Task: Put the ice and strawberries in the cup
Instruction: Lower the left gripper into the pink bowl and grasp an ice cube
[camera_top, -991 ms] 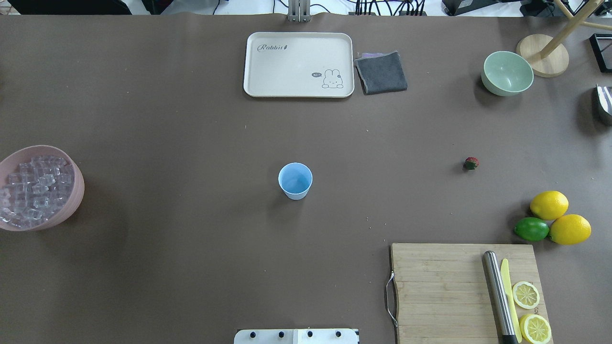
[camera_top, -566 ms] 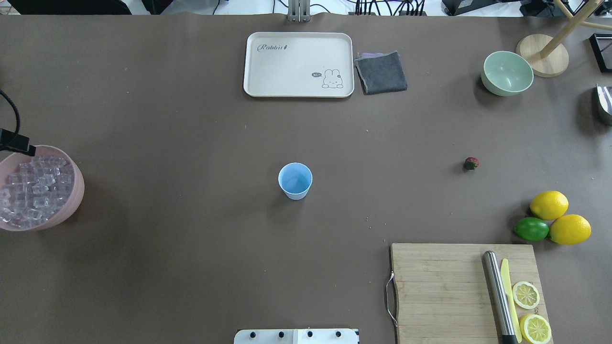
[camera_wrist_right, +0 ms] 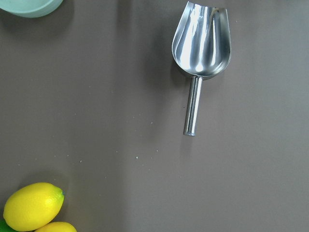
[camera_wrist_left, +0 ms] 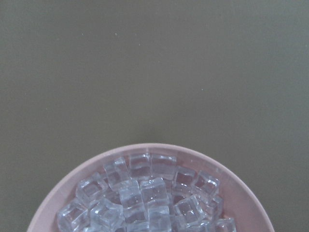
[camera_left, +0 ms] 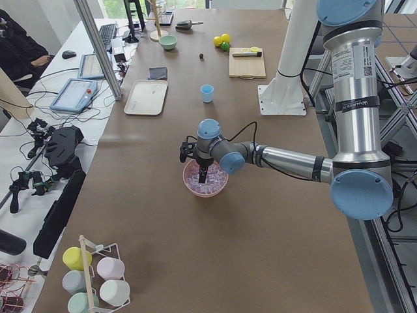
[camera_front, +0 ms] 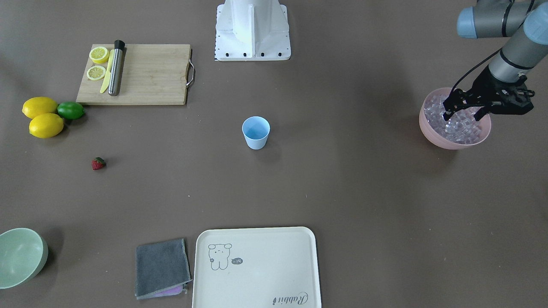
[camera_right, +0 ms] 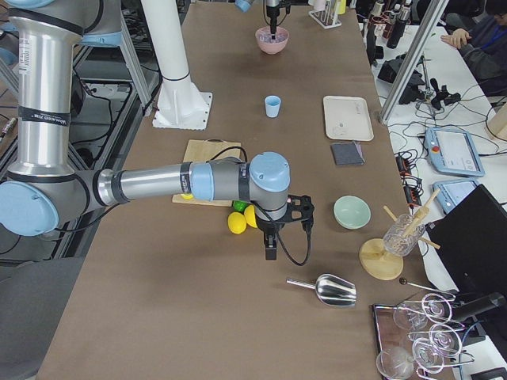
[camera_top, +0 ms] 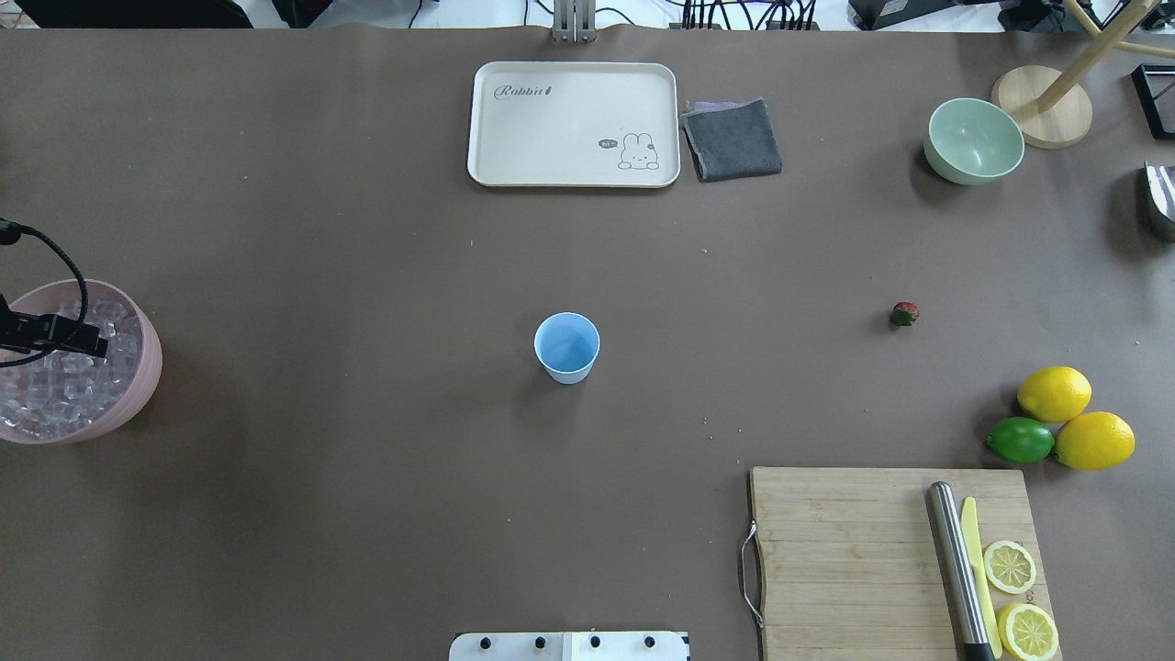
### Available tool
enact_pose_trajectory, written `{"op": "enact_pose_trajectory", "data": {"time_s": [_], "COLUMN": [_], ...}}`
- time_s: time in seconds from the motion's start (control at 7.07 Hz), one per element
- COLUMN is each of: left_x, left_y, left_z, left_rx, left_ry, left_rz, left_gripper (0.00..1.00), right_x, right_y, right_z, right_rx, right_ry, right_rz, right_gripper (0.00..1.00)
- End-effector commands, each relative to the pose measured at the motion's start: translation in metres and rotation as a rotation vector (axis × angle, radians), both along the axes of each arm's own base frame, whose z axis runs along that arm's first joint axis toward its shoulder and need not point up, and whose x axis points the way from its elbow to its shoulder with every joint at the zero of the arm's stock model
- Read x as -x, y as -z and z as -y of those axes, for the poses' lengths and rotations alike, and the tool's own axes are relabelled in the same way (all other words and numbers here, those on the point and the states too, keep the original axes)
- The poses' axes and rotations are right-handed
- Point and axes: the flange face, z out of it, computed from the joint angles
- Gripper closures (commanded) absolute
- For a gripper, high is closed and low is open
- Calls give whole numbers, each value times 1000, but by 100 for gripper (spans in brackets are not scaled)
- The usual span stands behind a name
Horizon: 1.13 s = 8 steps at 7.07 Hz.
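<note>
The left gripper (camera_front: 463, 115) hangs with its two fingers spread over the one pink bowl (camera_front: 441, 141), which is heaped with ice cubes (camera_front: 460, 129), too many to count. One blue cup (camera_front: 256, 132) stands upright mid-table, well apart from that bowl. One strawberry (camera_front: 98, 163) lies on the table's far side, near two whole lemons (camera_front: 40, 107) and one lime (camera_front: 70, 110). The right gripper (camera_right: 270, 247) hangs near one metal scoop (camera_wrist_right: 200, 43); its fingers are spread.
</note>
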Motion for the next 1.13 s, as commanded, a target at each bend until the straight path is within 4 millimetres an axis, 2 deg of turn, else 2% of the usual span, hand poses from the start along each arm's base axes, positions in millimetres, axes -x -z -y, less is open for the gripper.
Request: {"op": "enact_pose_trajectory", "data": {"time_s": [0.0,0.14,0.99], "left_x": [-2,-1,-6], "left_y": [-6,-6,-16], "left_z": [0,1,4], "left_rx": [0,-2,-2], "left_ry": [-5,-5,-20], "left_rz": [4,4,23], "left_gripper": [20,31,34], "right_x": [0,0,0], "right_y": [-1,-1,-1], "right_z": [-2,-2,-1], "right_rx": [3,3,3], "right_ry": [-1,-1,1], "right_rz": [0,0,-1], "right_gripper": [0,0,0]}}
